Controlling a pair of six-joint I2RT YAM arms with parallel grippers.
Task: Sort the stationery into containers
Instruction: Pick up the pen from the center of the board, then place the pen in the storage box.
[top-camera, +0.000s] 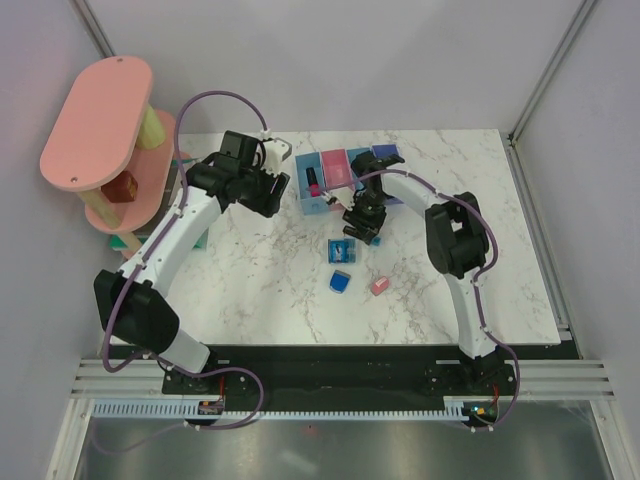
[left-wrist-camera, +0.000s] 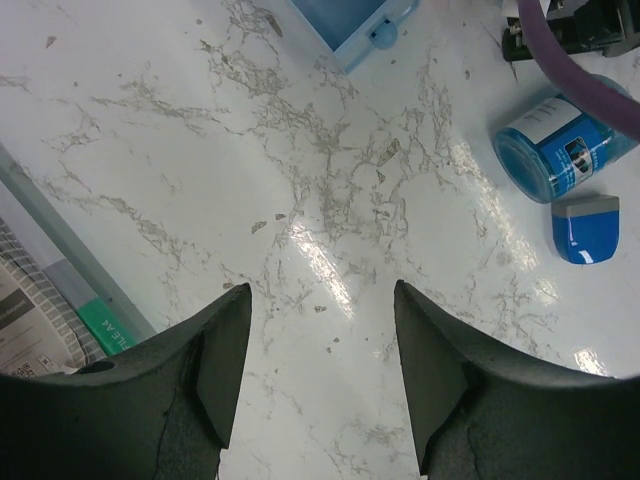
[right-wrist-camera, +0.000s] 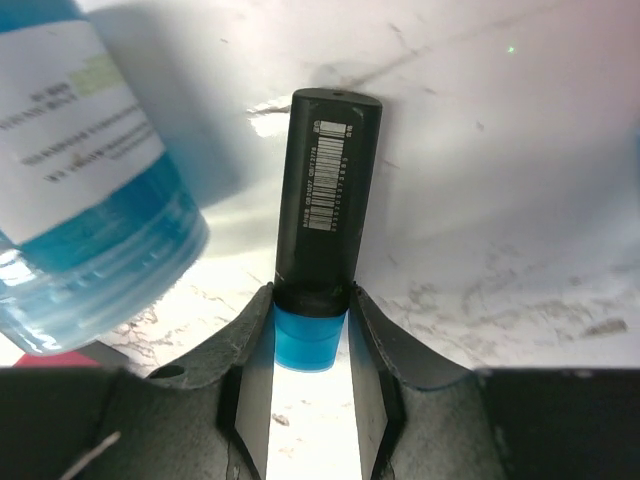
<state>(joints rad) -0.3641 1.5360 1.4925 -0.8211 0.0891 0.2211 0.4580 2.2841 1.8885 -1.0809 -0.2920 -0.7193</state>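
My right gripper (right-wrist-camera: 310, 293) is shut on a black marker (right-wrist-camera: 328, 190) at the joint with its blue cap (right-wrist-camera: 308, 340), just above the marble table. The round blue jar (right-wrist-camera: 80, 180) lies close on its left. From above, the right gripper (top-camera: 362, 225) hangs in front of the row of containers (top-camera: 372, 158); a marker with a pink cap (top-camera: 312, 182) lies in the leftmost light blue bin. The blue jar (top-camera: 342, 250), the blue wedge block (top-camera: 341, 283) and the pink eraser (top-camera: 379, 286) lie on the table. My left gripper (left-wrist-camera: 322, 300) is open over bare marble, left of the bins (top-camera: 275, 195).
A pink tiered shelf tower (top-camera: 100, 130) stands at the table's far left corner. In the left wrist view, a bin corner (left-wrist-camera: 360, 25), the blue jar (left-wrist-camera: 560, 150), the wedge block (left-wrist-camera: 587, 225) and a purple cable (left-wrist-camera: 580, 80) show.
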